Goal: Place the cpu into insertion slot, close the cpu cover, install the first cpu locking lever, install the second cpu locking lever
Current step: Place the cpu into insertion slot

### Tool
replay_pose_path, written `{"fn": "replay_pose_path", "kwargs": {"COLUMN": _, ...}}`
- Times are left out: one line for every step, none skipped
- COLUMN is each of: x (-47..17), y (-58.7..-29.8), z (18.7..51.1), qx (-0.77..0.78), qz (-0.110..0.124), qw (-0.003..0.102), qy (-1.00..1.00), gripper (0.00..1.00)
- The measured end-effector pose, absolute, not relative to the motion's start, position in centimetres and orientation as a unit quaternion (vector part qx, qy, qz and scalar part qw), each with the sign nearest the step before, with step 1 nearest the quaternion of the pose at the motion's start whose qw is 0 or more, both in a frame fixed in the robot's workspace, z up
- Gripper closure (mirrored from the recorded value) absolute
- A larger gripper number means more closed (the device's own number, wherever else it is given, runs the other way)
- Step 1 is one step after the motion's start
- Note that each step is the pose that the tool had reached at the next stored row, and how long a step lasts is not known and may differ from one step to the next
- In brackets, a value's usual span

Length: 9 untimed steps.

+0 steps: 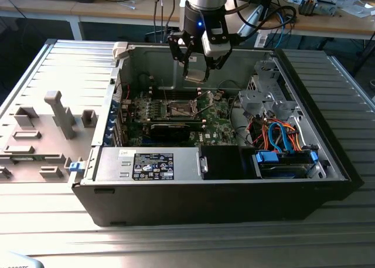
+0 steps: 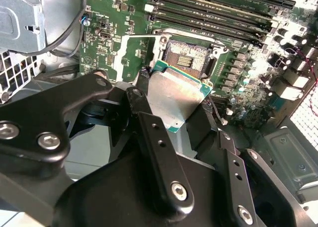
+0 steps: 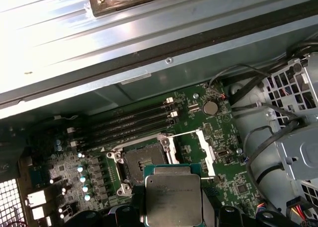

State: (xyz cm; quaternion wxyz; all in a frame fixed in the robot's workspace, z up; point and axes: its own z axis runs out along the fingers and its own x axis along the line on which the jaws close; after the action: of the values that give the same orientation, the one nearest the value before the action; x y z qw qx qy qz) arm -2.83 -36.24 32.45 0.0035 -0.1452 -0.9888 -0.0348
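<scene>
My gripper [image 1: 196,70] hangs inside the open computer case, shut on the cpu [image 1: 195,75], a flat square chip with a silver-grey face. In both wrist views the black fingers [image 2: 144,100] clamp the cpu [image 2: 176,95] [image 3: 173,199] by two opposite edges. The chip is held in the air, above and slightly to one side of the insertion slot [image 1: 179,108] [image 2: 188,55] [image 3: 141,160], a dark square socket on the green board. The slot lies bare. The cpu cover [image 3: 204,150] [image 2: 130,55] stands swung open beside it, with a thin wire lever [image 3: 181,134] lifted.
Long memory slots [image 3: 134,120] run beside the socket. A black labelled power-supply box [image 1: 153,165] lies along the case's near wall, a metal drive cage with blue and orange cables [image 1: 281,136] at the exterior view's right. Grey fixture blocks [image 1: 55,112] stand outside on the left.
</scene>
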Motion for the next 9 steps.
{"fn": "replay_pose_path", "kwargs": {"x": -2.83, "y": -36.24, "z": 32.44, "qx": -0.146, "qz": -0.035, "qw": 0.003, "qy": -0.989, "gripper": 0.45}}
{"fn": "replay_pose_path", "kwargs": {"x": -2.83, "y": -36.24, "z": 32.44, "qx": -0.147, "qz": -0.035, "qw": 0.003, "qy": -0.988, "gripper": 0.45}}
{"fn": "replay_pose_path", "kwargs": {"x": -2.83, "y": -36.24, "z": 32.44, "qx": -0.149, "qz": -0.035, "qw": 0.003, "qy": -0.988, "gripper": 0.45}}
{"fn": "replay_pose_path", "kwargs": {"x": -2.83, "y": -36.24, "z": 32.44, "qx": -0.15, "qz": -0.035, "qw": 0.003, "qy": -0.988, "gripper": 0.45}}
{"fn": "replay_pose_path", "kwargs": {"x": -2.83, "y": -36.24, "z": 32.44, "qx": -0.152, "qz": -0.035, "qw": 0.003, "qy": -0.988, "gripper": 0.45}}
{"fn": "replay_pose_path", "kwargs": {"x": -2.83, "y": -36.24, "z": 32.44, "qx": -0.154, "qz": -0.035, "qw": 0.003, "qy": -0.988, "gripper": 0.45}}
{"fn": "replay_pose_path", "kwargs": {"x": -2.83, "y": -36.24, "z": 32.44, "qx": -0.154, "qz": -0.035, "qw": 0.003, "qy": -0.987, "gripper": 0.45}}
{"fn": "replay_pose_path", "kwargs": {"x": -2.83, "y": -36.24, "z": 32.44, "qx": -0.156, "qz": -0.035, "qw": 0.003, "qy": -0.987, "gripper": 0.45}}
{"fn": "replay_pose_path", "kwargs": {"x": -2.83, "y": -36.24, "z": 32.44, "qx": -0.158, "qz": -0.035, "qw": 0.003, "qy": -0.987, "gripper": 0.45}}
